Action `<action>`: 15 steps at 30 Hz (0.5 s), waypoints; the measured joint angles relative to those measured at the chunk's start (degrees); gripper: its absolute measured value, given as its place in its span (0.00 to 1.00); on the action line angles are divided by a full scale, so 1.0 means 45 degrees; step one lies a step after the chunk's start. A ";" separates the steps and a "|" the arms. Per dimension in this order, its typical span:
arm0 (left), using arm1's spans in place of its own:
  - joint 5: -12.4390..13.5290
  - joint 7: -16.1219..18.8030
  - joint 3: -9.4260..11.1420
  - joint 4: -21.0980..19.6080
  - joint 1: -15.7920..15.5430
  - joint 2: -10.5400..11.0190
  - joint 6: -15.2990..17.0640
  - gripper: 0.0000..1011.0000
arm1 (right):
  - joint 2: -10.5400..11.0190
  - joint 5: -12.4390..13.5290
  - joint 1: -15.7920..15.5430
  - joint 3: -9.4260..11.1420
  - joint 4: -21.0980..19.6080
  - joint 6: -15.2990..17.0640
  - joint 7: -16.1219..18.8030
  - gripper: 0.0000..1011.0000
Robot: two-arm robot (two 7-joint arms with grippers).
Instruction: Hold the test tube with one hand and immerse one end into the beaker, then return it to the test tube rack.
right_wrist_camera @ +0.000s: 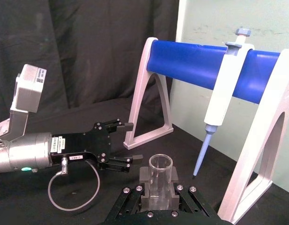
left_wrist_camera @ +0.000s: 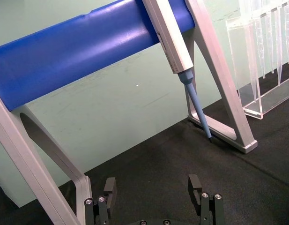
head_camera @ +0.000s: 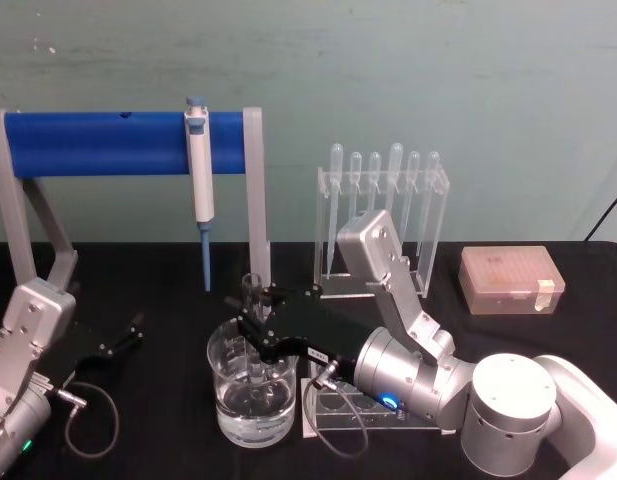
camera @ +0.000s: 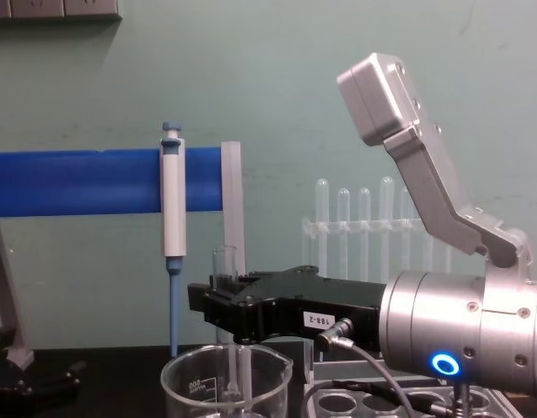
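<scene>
Dipping: right gripper (head_camera: 254, 312) pinches test tube (head_camera: 252, 286), tip below jaws in beaker (head_camera: 226, 398); left gripper (head_camera: 123, 335) spread. Next I lift, rack it.

We've got a scuffed pale-green painted wall (head_camera: 438, 80); before it a black cloth-covered table (head_camera: 138, 270), beside it a black fabric curtain (right_wrist_camera: 88, 47).
</scene>
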 joint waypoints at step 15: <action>-0.0001 0.0000 0.0000 0.0000 0.0000 0.0000 0.0000 0.99 | 0.0000 -0.0001 0.0000 0.0000 0.0001 0.0000 0.0000 0.22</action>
